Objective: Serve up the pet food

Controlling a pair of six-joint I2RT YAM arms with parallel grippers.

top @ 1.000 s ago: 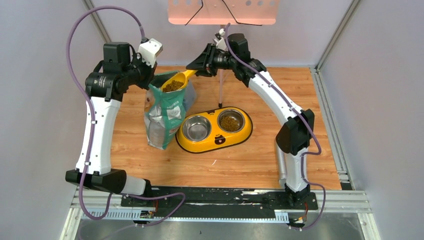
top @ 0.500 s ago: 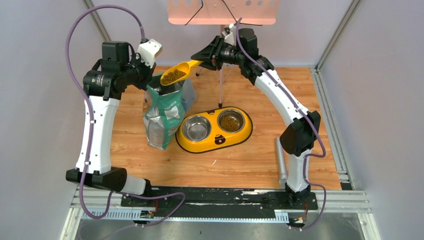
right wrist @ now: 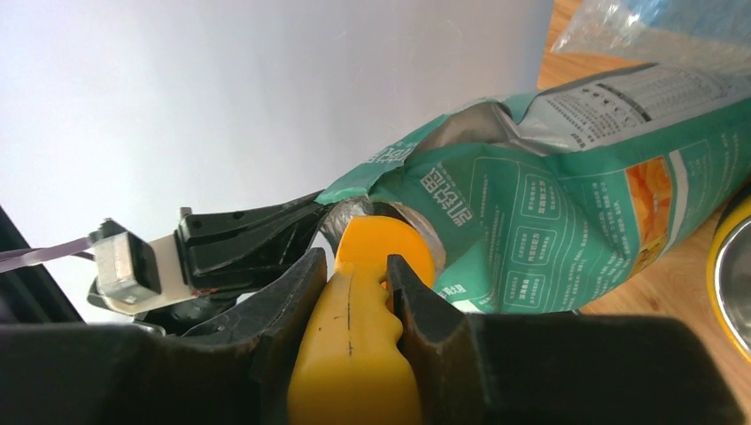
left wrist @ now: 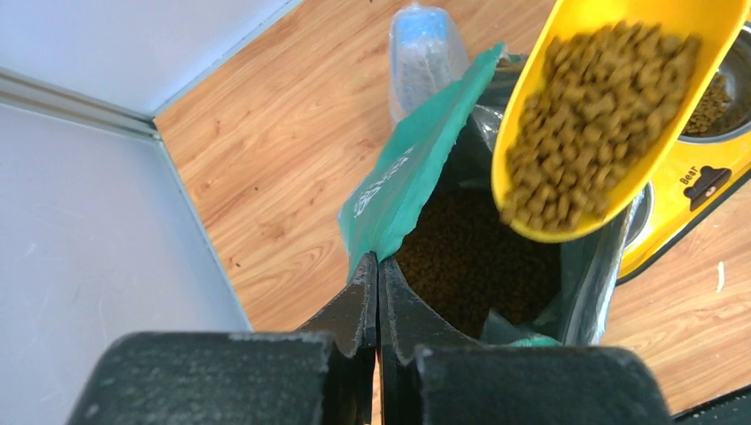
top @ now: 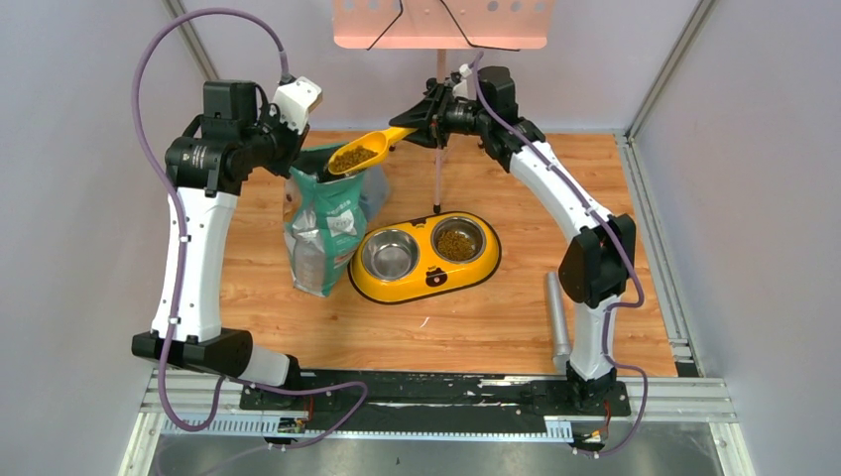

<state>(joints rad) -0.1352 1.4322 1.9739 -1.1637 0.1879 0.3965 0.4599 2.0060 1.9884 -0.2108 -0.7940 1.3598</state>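
**Loaded scoop over the open bag**

The wooden bench carries a green-and-white bag standing upright with its mouth open, and just to its right a yellow two-bowl feeder. The left tool is pressed together on the bag's top edge, pinching the green film. The right tool is clamped on the handle of a yellow scoop, which hangs above the bag's mouth, tilted with its bowl lower than the handle. Pet food fills the scoop's bowl. More of it lies deep inside the bag, and more in the feeder's right-hand bowl. The left-hand bowl shows bare steel.
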